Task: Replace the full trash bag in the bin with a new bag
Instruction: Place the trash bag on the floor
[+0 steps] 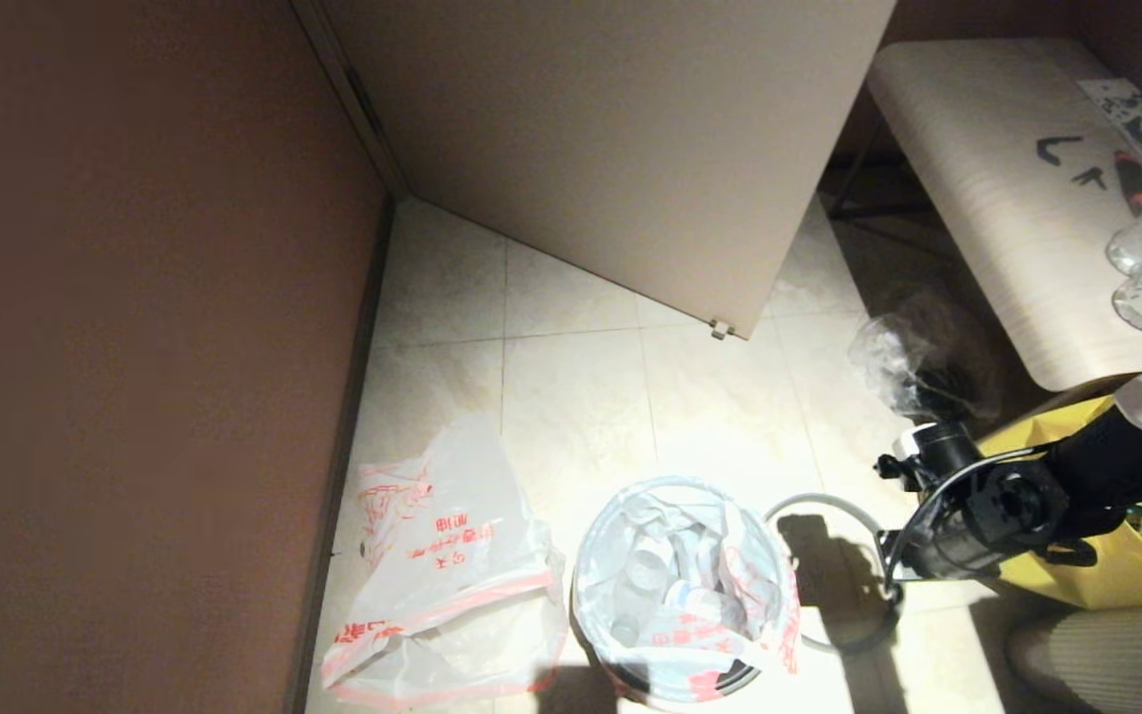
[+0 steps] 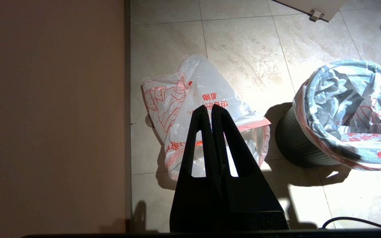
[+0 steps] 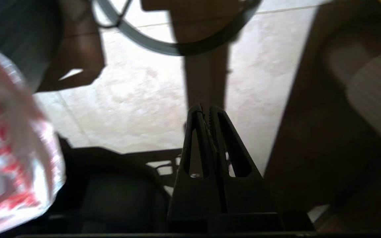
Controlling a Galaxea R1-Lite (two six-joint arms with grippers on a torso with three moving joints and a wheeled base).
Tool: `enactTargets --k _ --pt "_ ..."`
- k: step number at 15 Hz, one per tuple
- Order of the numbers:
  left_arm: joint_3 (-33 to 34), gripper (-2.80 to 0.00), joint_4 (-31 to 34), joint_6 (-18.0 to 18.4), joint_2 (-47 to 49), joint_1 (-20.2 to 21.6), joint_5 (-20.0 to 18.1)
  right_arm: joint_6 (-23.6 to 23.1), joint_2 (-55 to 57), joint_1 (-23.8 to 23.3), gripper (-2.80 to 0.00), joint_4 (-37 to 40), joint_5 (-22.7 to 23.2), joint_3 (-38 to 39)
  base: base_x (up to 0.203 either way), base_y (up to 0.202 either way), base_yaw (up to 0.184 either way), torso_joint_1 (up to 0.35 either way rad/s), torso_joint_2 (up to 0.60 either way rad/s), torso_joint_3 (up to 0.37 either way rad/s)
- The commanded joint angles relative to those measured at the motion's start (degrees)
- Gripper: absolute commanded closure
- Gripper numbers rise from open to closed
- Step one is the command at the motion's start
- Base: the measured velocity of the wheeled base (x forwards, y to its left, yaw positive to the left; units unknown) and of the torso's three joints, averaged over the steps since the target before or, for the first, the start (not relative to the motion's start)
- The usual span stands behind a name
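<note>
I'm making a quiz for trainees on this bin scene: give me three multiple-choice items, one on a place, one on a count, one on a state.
1. Where does the grey hoop lie?
A. on the bin
B. on the floor, right of the bin
C. on the table

2. How many white red-printed bags show?
A. one
B. two
C. three

3. The right gripper is:
A. shut on nothing
B. wide open
C. shut on the hoop

Key: B, the hoop rests on tiles beside the bin; B, the full bag in the bin and the new bag on the floor; A, its fingers meet with only floor beyond.
</note>
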Motion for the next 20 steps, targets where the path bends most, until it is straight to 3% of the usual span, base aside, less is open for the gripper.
enactTargets --k 1,6,8,10,13,16,17,20 --pt "0.09 0.00 -0.01 0.01 0.05 0.01 0.01 0.62 -2.16 2.15 0.00 -0.07 0.55 1.10 0.000 0.000 0.000 0.000 0.00 0.000" --pt "0.09 0.00 -0.01 0.01 0.05 0.01 0.01 1.48 -3.58 3.13 0.00 -0.04 0.70 2.46 0.000 0.000 0.000 0.000 0.00 0.000" --pt "0.09 0.00 -0.01 0.01 0.05 0.01 0.01 5.82 -3.96 3.03 0.00 0.19 1.05 2.91 0.000 0.000 0.000 0.000 0.00 0.000" --pt "0.09 0.00 -0.01 0.01 0.05 0.01 0.01 6.59 -3.11 3.30 0.00 -0.03 1.69 3.04 0.000 0.000 0.000 0.000 0.00 0.000" --pt "0.09 0.00 -0.01 0.01 0.05 0.01 0.01 10.66 -2.21 5.16 0.00 0.36 7.22 2.80 0.000 0.000 0.000 0.000 0.00 0.000" --pt "0.09 0.00 -0.01 0.01 0.05 0.01 0.01 15.30 -0.49 8.06 0.00 0.86 7.89 3.68 0.000 0.000 0.000 0.000 0.00 0.000" --pt "0.09 0.00 -0.01 0.01 0.05 0.01 0.01 16.01 -0.06 8.62 -2.80 1.24 7.84 4.25 0.000 0.000 0.000 0.000 0.00 0.000" --pt "0.09 0.00 -0.01 0.01 0.05 0.01 0.01 22.79 0.17 11.14 -2.80 4.51 7.69 6.19 0.000 0.000 0.000 0.000 0.00 0.000"
